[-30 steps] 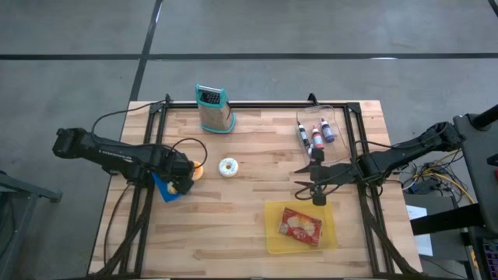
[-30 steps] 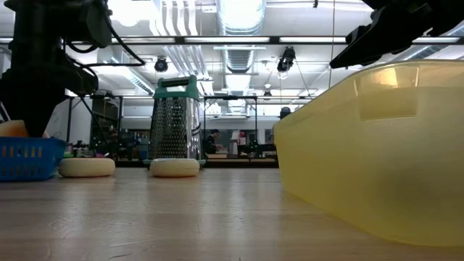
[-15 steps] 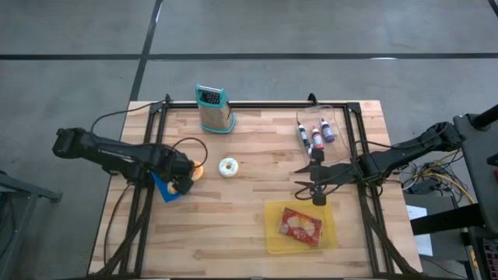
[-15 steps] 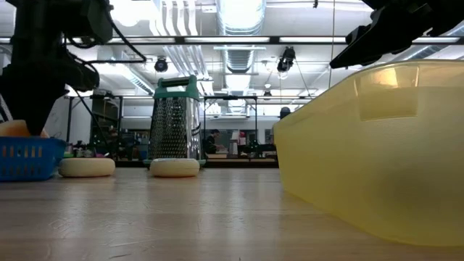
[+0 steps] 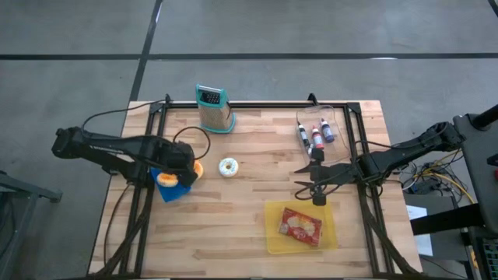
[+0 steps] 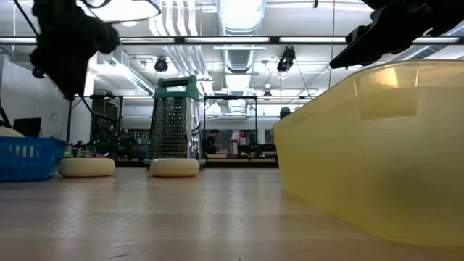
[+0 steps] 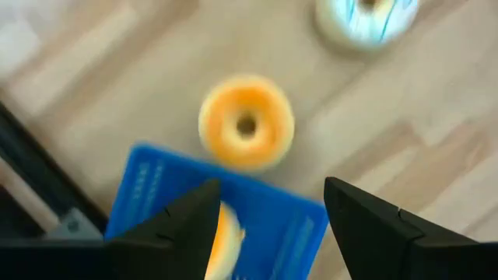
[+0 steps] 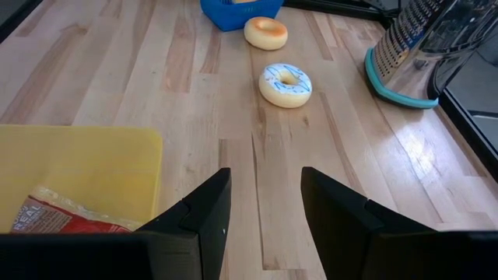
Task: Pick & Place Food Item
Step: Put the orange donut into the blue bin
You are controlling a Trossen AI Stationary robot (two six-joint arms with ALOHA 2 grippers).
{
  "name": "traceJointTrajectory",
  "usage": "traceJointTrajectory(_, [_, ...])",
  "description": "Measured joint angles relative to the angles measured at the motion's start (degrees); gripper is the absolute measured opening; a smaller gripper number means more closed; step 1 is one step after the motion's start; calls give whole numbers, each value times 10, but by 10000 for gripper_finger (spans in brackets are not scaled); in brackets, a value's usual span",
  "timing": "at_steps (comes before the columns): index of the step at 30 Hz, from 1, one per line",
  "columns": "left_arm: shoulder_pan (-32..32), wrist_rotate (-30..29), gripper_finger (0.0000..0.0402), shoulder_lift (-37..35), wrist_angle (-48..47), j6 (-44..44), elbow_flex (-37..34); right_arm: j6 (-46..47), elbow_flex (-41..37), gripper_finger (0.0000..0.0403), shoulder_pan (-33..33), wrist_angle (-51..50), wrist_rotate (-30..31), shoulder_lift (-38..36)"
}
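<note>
left gripper (image 5: 184, 165) hung above the blue basket (image 5: 168, 187), its jaws spread and empty; in the left wrist view both dark fingers (image 7: 177, 225) framed the basket (image 7: 226, 218) from above with nothing between them. an orange food item (image 5: 165, 178) sat inside the basket, only partly visible past one finger in the wrist view (image 7: 226, 231). an orange donut (image 5: 196, 169) lay on the table (image 5: 257, 194) touching or just beside the basket's edge, on the side toward the grater; the wrist view showed it (image 7: 246, 121) flat, hole up. a white donut with blue icing (image 5: 228, 166) lay a little past the orange one, farther from the basket, apart from it. a metal grater with teal trim (image 5: 213, 110) stood upright near the table's far edge, well apart from the basket. in the low view the basket (image 6: 25, 159), both donuts and the grater (image 6: 173, 129) lined up along the tabletop. right gripper (image 5: 313, 181) waited well apart from the basket, between a clear tray of small bottles (image 5: 316, 134) and a yellow tray (image 5: 272, 233), jaws parted and empty (image 8: 263, 214). the yellow tray held a red packaged snack (image 5: 300, 226), also seen in the right wrist view (image 8: 58, 216).
</note>
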Motion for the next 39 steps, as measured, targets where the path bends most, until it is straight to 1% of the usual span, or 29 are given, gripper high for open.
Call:
traceJointTrajectory(2, [3,-31,236,0,13,14,10,0,0,150,0,0,0,0])
traceJointTrajectory(4, [6,-47,236,0,35,37,14,0,0,150,0,0,0,0])
traceJointTrajectory(7, [14,-51,236,2,74,76,14,0,0,150,0,0,0,0])
traceJointTrajectory(11, [25,-53,236,25,97,105,14,0,0,150,0,0,0,0])
traceJointTrajectory(19, [41,-53,236,100,98,105,14,0,0,150,0,0,0,0])
traceJointTrajectory(24, [52,-40,236,155,100,104,13,0,0,150,0,0,0,0])
traceJointTrajectory(29, [70,-44,236,199,102,84,13,0,0,150,0,0,0,0])
traceJointTrajectory(34, [82,-22,234,229,116,89,13,0,0,150,0,0,0,0])
traceJointTrajectory(36, [82,-22,234,238,119,72,13,0,0,150,0,0,0,0])
traceJointTrajectory(39, [82,-21,234,245,119,25,13,0,0,150,0,0,0,0])
